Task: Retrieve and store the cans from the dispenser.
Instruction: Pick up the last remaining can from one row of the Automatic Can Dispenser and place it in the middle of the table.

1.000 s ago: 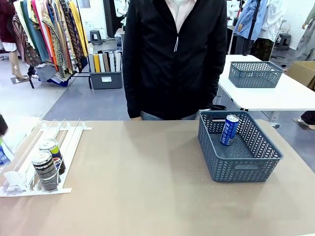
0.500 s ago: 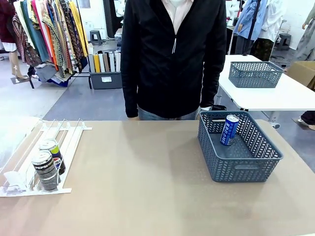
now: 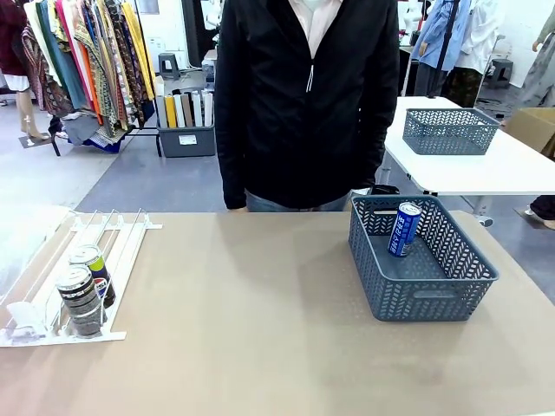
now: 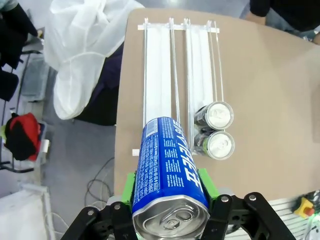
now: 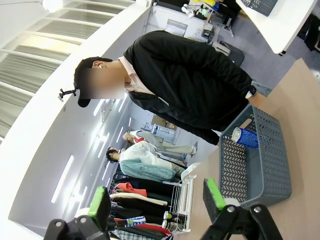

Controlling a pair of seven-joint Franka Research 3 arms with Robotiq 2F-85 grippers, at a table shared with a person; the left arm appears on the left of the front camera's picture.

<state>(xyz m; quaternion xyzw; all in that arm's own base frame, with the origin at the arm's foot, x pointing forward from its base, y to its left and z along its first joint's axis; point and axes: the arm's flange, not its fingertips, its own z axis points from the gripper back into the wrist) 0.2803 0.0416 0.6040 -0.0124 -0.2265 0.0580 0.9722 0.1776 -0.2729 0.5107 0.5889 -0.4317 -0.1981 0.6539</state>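
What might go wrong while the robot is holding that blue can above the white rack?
The left gripper pinches the smooth blue can between two pads; a slip might drop it onto the two cans in the dispenser below, or past the table edge. The basket across the table already has a leaning can inside, which a careless drop could strike.

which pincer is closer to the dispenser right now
Left. The left pincer, shut on a blue can, hangs right over the dispenser. The right pincer, open, is up near the grey basket, with the dispenser far across the table.
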